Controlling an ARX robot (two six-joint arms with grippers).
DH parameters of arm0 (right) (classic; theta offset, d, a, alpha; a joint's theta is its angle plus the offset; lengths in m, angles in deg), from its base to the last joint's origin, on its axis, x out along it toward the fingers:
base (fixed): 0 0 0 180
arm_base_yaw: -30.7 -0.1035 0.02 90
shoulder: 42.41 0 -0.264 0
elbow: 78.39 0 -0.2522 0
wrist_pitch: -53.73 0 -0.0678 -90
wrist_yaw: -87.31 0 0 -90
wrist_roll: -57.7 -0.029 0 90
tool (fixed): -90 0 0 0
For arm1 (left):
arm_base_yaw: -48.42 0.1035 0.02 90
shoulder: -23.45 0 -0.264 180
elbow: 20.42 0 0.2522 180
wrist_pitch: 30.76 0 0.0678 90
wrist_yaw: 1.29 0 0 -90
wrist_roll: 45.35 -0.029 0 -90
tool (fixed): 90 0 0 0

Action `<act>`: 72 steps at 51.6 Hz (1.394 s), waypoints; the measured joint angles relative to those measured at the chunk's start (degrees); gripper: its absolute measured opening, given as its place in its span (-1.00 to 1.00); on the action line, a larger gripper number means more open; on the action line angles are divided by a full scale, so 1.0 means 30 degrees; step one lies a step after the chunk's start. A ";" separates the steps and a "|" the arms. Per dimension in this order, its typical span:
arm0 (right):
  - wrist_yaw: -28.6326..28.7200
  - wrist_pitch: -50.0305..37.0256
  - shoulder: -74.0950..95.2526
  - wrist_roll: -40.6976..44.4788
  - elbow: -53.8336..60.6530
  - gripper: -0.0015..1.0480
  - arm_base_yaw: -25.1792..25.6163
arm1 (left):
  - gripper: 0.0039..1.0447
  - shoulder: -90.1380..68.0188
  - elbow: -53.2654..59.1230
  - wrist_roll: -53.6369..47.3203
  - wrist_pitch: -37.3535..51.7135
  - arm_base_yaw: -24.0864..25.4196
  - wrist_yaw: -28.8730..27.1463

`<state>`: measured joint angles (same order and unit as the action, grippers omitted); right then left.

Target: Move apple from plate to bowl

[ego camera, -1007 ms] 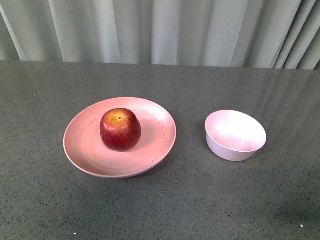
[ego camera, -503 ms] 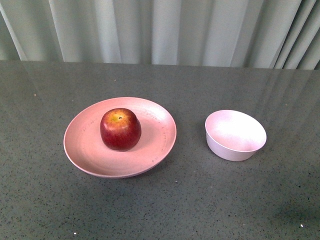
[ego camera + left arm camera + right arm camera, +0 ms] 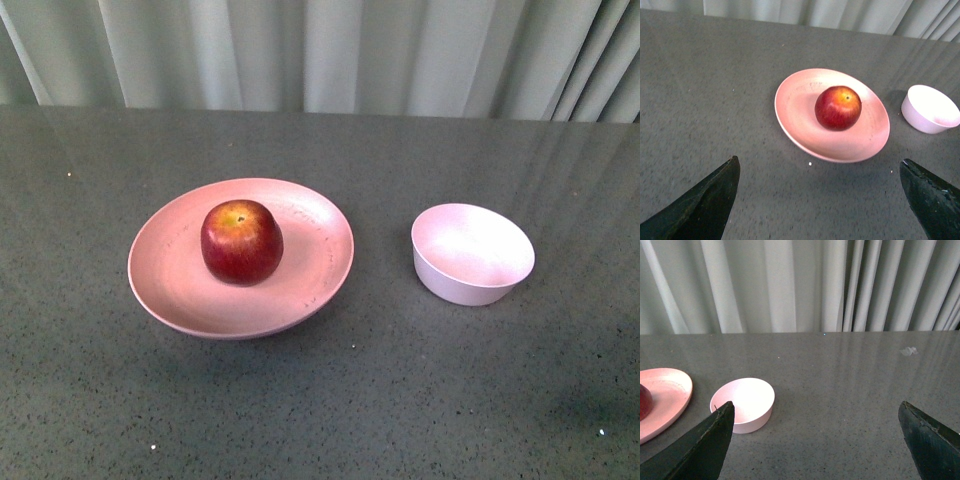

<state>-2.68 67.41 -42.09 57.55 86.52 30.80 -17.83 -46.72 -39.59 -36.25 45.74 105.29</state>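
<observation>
Grey speckled table [image 3: 400, 400], pale curtain [image 3: 320, 50] behind. Left: plate [image 3: 170, 290], apple [image 3: 241, 242] resting near its centre, stem up. Right: bowl [image 3: 470, 255], well apart from plate. Left gripper [image 3: 818, 161] jaws spread wide; right gripper [image 3: 815, 407] jaws likewise.

Of the left gripper [image 3: 819, 161], only two fingers [image 3: 702, 207] are seen in the left wrist view: black, matte and wedge-shaped, each narrowed to a blunt tip. The fingers [image 3: 697, 452] of the right gripper [image 3: 815, 404] are shown in the same dark, smooth, tapered form, with pale highlights along their edges.
</observation>
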 joint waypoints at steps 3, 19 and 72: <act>0.0000 0.0000 0.0000 0.0000 0.0000 0.83 0.0000 | 0.83 -0.3206 -0.1100 0.0189 0.2120 -0.0816 -0.0379; 0.0000 0.0000 0.0000 0.0000 0.0000 0.83 0.0007 | 0.83 -1.3996 -0.5748 0.0211 0.6069 -0.4554 -0.2616; 0.0000 0.0000 0.0000 0.0000 0.0000 0.83 0.0000 | 0.83 -2.4072 -1.3202 -0.0007 0.6295 -0.5187 -0.3606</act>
<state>-2.68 67.41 -42.09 57.55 86.52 30.80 -90.04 -86.32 -39.61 -17.36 30.18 94.47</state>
